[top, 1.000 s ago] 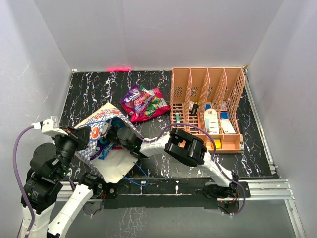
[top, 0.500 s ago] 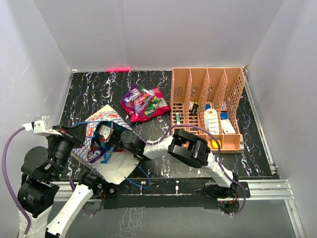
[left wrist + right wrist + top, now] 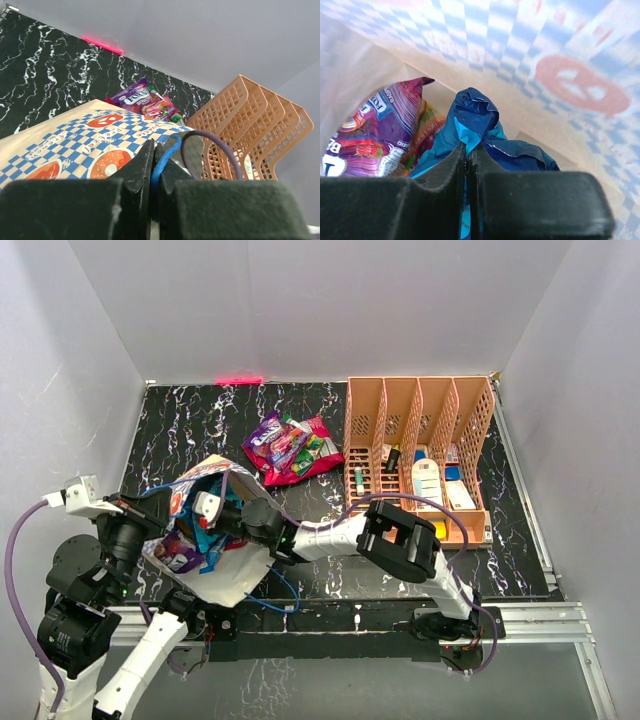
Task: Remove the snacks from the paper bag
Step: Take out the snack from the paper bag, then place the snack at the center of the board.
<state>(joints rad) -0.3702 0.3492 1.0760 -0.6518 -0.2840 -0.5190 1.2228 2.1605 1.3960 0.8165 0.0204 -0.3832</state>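
Observation:
The cream paper bag (image 3: 232,575) with the blue-white checkered band lies tilted at the front left, its mouth open toward the right. My left gripper (image 3: 154,159) is shut on the bag's blue cord handle (image 3: 167,152) and holds that side up. My right gripper (image 3: 468,150) is inside the bag, shut on a blue snack packet (image 3: 475,117). A purple packet (image 3: 382,132) lies beside it in the bag. Several packets (image 3: 288,447), purple, pink and green, lie in a pile on the table behind the bag; they also show in the left wrist view (image 3: 145,100).
The peach slotted organizer (image 3: 420,455) with small bottles and boxes stands at the back right, close to the packet pile. White walls enclose the black marbled table (image 3: 190,420). The right arm (image 3: 400,540) stretches leftward across the front of the table.
The left arm has kept holding the bag's handle, almost in place. The right gripper has come up a little in the bag, and blue and purple packets show at its mouth.

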